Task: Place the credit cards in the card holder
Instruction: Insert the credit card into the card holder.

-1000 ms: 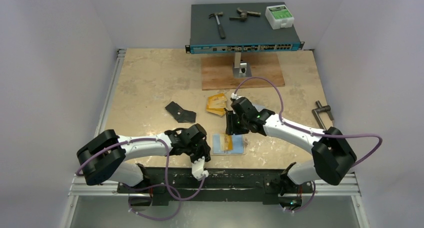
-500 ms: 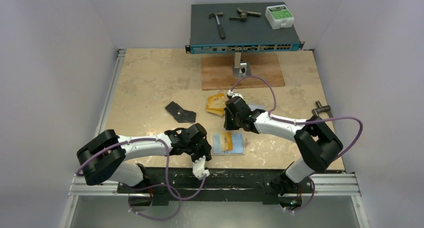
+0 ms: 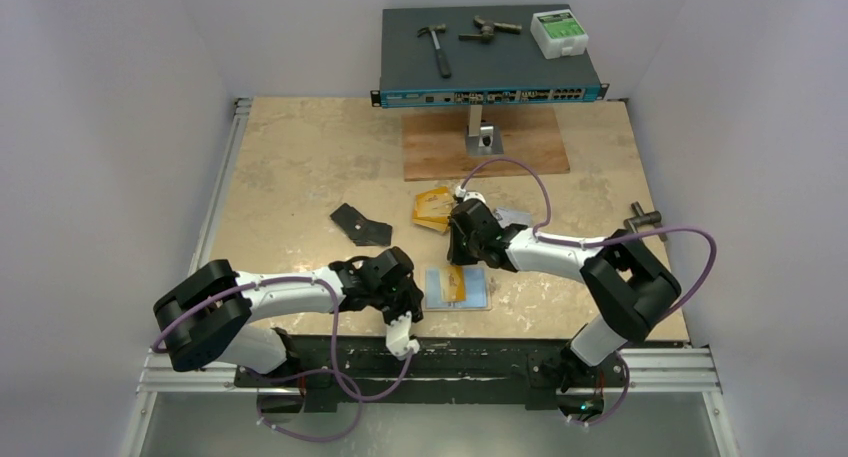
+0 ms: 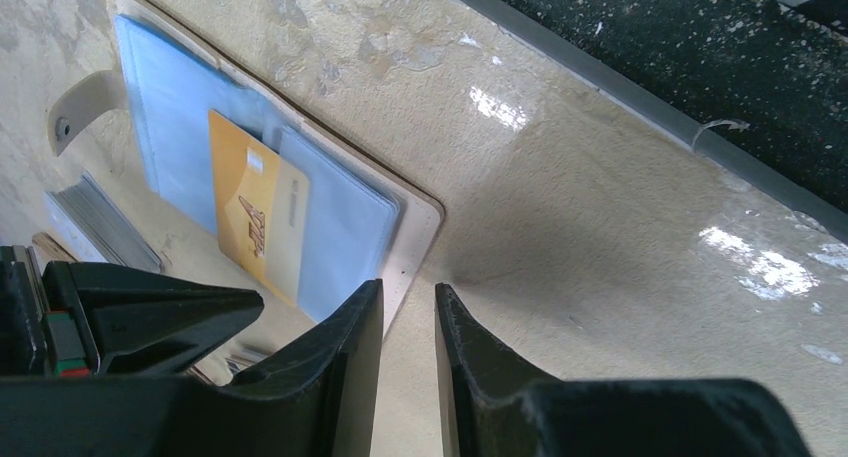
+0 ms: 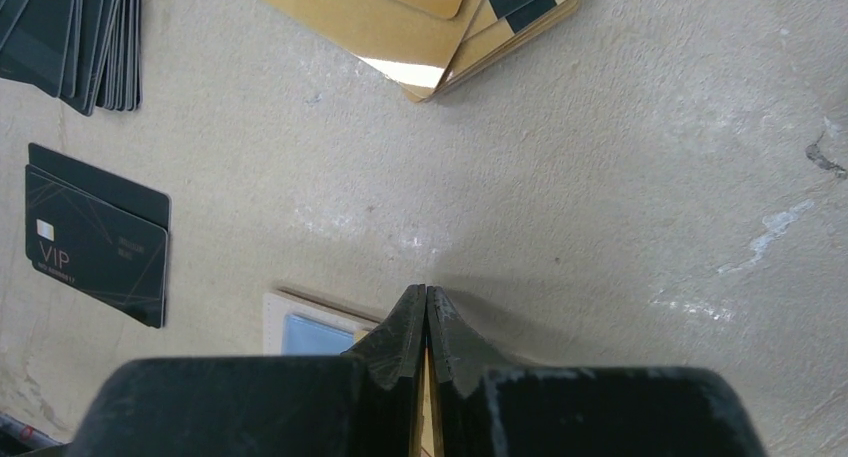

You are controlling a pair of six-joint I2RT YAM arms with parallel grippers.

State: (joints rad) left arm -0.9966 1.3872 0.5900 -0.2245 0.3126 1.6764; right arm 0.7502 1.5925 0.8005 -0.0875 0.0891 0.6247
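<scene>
A: How far along is this?

B: Early, I'd judge. One orange credit card sits in a blue pocket of the card holder. The holder lies open at the near edge of the worktop, in the middle between the two arms. An orange stack lies just beyond it, with a fanned dark-grey stack and a loose pair nearby. All of those are outside the holder.

A: And the hands?

B: The left hand is just beside the holder's left side, fingers a narrow gap apart, gripping nothing. The right hand is over the holder's far edge, fingertips pressed together. A gold sliver shows between them, and I cannot tell whether it is a pinched card.

A: Any writing?

B: "VIP" on the top card of the loose pair. The tucked card has a logo and a line of print, too small to read
</scene>
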